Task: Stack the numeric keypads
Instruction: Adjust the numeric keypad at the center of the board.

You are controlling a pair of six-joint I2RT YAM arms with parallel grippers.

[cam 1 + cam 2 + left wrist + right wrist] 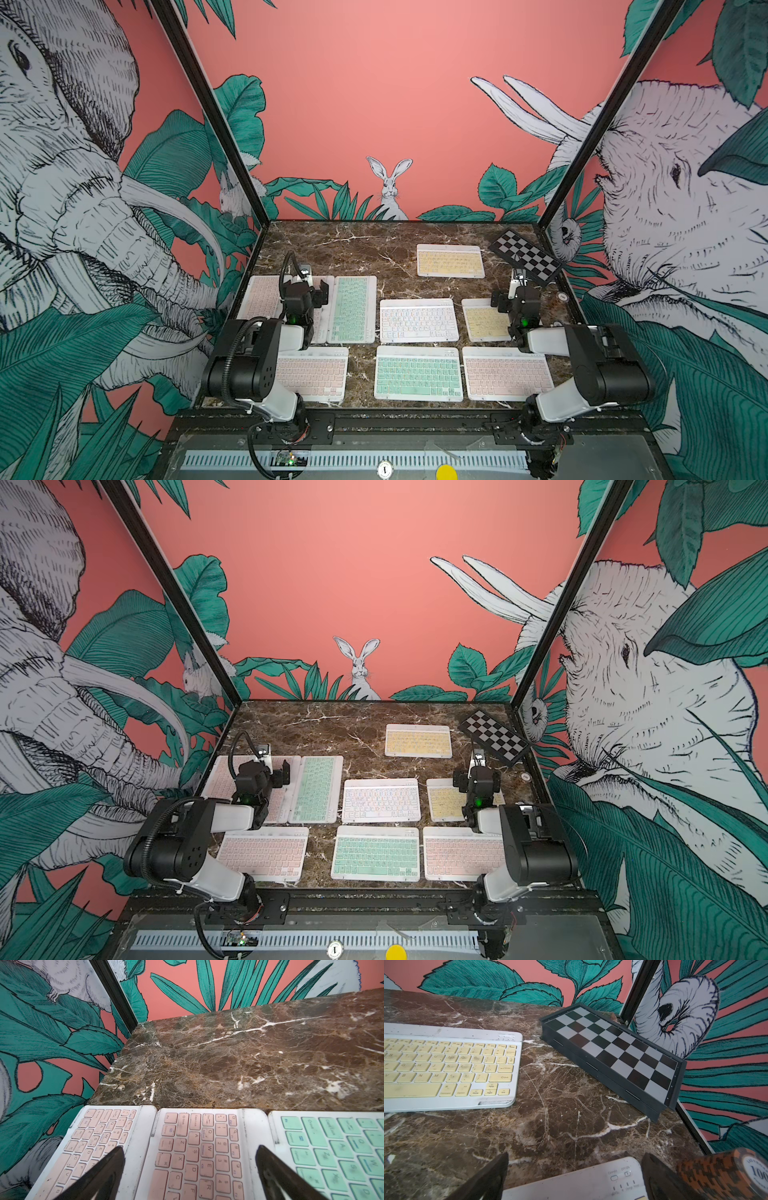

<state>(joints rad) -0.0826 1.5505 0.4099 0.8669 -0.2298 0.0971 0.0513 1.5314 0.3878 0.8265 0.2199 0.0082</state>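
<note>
Nearest, along the 6 o'clock edge of the marble tabletop [332, 249], three numeric keypads lie flat, keys up, apart from one another:
- near-left pink keypad [311, 374], 7 o'clock, its left end under the left arm.
- near mint keypad [417, 374], 6 o'clock.
- near-right pink keypad [505, 372], 5 o'clock.

Middle row, five items:
- white keypad [417, 320], dial centre.
- mid yellow keypad [482, 320], 3 o'clock, partly hidden by the right arm.
- turned mint keypad [351, 309], 9 o'clock, short edge toward the robot.
- inner pink keypad [207, 1130], just beside the turned mint keypad and turned the same way.
- outer pink keypad [259, 297], just beside the inner one, at the table's left edge.

Left gripper [189, 1148]: jaws wide, holding nothing, straddling the inner pink keypad with one finger above each long margin. It is not touching the keypad.

Right gripper [575, 1155]: jaws wide, holding nothing, over the mid yellow keypad's corner marked Connect and OFF/ON. A stack of orange poker chips [724, 1174] stands just beside that corner.

Farthest:
- far yellow keypad [451, 260], 1 o'clock, flat and alone.
- folded chessboard [525, 255], 2 o'clock, set askew near the right wall.

No keypad rests on another.
</note>
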